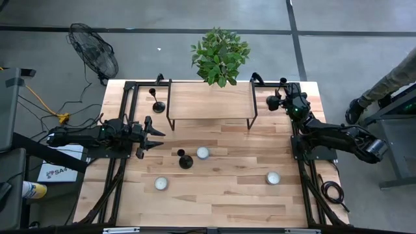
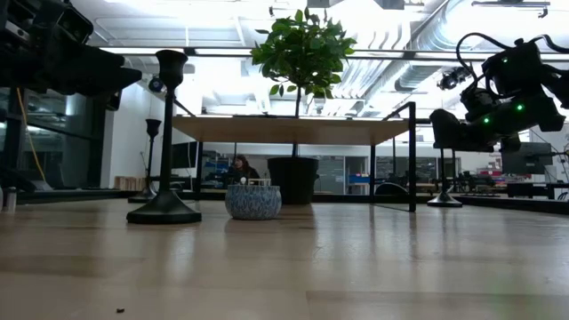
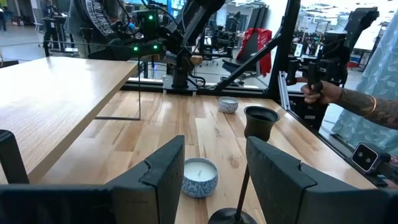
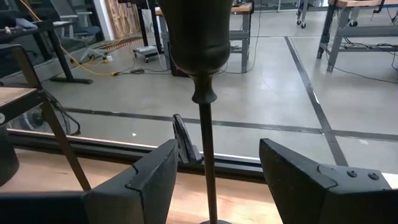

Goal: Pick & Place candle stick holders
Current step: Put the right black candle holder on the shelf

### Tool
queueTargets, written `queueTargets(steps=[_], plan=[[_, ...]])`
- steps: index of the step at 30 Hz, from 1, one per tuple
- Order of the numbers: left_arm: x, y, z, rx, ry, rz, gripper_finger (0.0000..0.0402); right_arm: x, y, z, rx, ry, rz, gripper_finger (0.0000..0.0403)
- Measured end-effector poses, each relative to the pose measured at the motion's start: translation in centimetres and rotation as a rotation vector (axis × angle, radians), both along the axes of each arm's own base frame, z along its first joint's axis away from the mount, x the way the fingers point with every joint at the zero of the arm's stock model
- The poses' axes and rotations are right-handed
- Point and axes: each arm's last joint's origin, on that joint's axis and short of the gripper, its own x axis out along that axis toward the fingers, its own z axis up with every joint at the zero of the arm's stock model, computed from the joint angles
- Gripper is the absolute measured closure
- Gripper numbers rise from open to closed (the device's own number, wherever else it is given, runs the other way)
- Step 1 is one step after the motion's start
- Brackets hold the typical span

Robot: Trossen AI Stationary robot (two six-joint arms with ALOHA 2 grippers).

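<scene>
Three candle stick holders upright, stems vertical: one mid-table [image 1: 184, 160] beside white candle [image 1: 203, 153], one back-left [image 1: 158, 106], one back-right [image 1: 282, 83]. Right gripper [image 4: 214, 180] open, straddling back-right stem, apparently untouched. Left gripper [image 3: 214, 180] open, facing middle one. Close squarely on stem, lift straight.

The premises are a robotics lab or workshop. At the centre of the overhead frame a wooden worktop [image 1: 214, 195] stands on a grey concrete floor [image 1: 325, 52] marked with dark lines. A floor fan [image 1: 94, 55] and a yellow cable [image 1: 42, 104] lie at upper left. Exposed ceiling ducts [image 2: 400, 62] run across the top of the low view. Further benches [image 4: 348, 18] occupy the upper right of the right wrist view.
</scene>
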Motion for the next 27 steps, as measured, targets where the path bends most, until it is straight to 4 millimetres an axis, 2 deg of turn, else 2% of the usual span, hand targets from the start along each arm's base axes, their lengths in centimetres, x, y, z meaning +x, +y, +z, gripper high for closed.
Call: queueTargets(steps=[9,17,27], plan=[[0.0,0.0,0.01,0.0,-0.001,0.0,0.0231,0.04,-0.05,0.45,-0.019,-0.102,-0.011,0.0183],[0.0,-0.01,0.0,0.0,0.0,-0.002,0.0231,0.01,-0.01,0.15,-0.007,-0.035,-0.005,0.0192],[0.0,-0.01,0.01,0.0,-0.001,-0.003,0.0231,0.04,-0.05,0.29,-0.011,-0.061,-0.009,0.0199]])
